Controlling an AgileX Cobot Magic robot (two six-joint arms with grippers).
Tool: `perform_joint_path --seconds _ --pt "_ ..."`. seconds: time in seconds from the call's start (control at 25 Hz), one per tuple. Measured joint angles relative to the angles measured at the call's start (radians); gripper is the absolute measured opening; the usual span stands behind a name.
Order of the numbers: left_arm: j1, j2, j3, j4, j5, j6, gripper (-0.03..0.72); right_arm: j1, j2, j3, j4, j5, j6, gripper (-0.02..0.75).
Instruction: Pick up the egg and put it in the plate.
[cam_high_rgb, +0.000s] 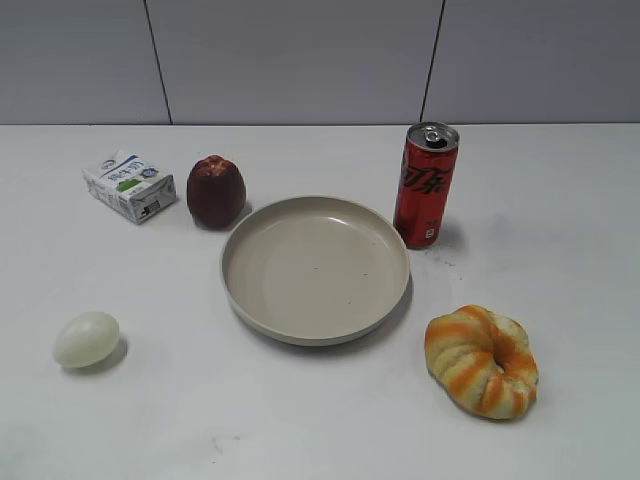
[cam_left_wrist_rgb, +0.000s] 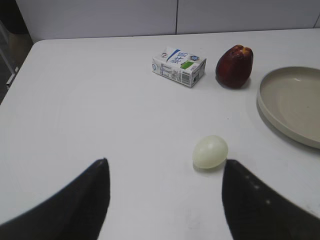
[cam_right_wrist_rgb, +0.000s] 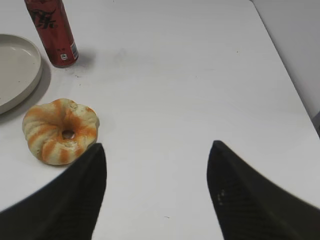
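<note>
At the lower left of the exterior view the egg (cam_high_rgb: 86, 339) is lying on its side on the white table (cam_high_rgb: 560, 220), well apart from the plate (cam_high_rgb: 250, 270), which is sitting bare at the centre of the frame. Along the upper left a small carton (cam_high_rgb: 129, 185) is resting flat, and just right of it a dark red apple (cam_high_rgb: 215, 190) is standing close to the plate's upper-left rim. Right of the plate a red can (cam_high_rgb: 426, 185) is standing upright, its top opened, and at the lower right an orange-striped bread ring (cam_high_rgb: 482, 360) is lying near the plate without touching it. In the left wrist view the left gripper (cam_left_wrist_rgb: 165, 195) is hovering above the table with its 2 fingers spread wide and gripping nothing, the egg lying just ahead of the gap, toward the right finger. In the right wrist view the right gripper (cam_right_wrist_rgb: 156, 187) is likewise gaping wide and carrying nothing, with the bread ring at the left of that frame.
</note>
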Motion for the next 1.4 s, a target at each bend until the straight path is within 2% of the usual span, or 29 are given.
perform_joint_path --seconds 0.68,0.88,0.96,1.12,1.24,1.4 --pt "0.000 0.000 0.000 0.000 -0.002 0.000 0.513 0.000 0.000 0.000 0.000 0.000 0.000 0.482" --pt "0.000 0.035 -0.016 -0.082 -0.048 0.001 0.547 0.000 0.000 0.000 0.000 0.000 0.000 0.482" --pt "0.000 0.081 -0.025 -0.111 -0.068 0.001 0.578 0.000 0.000 0.000 0.000 0.000 0.000 0.482" --pt "-0.001 0.224 -0.032 -0.140 -0.096 0.015 0.594 0.000 0.000 0.000 0.000 0.000 0.000 0.482" --pt "-0.039 0.332 -0.032 -0.152 -0.123 0.046 0.593 0.000 0.000 0.000 0.000 0.000 0.000 0.482" --pt "-0.141 0.457 -0.032 -0.124 -0.158 0.078 0.593 0.000 0.000 0.000 0.000 0.000 0.000 0.482"
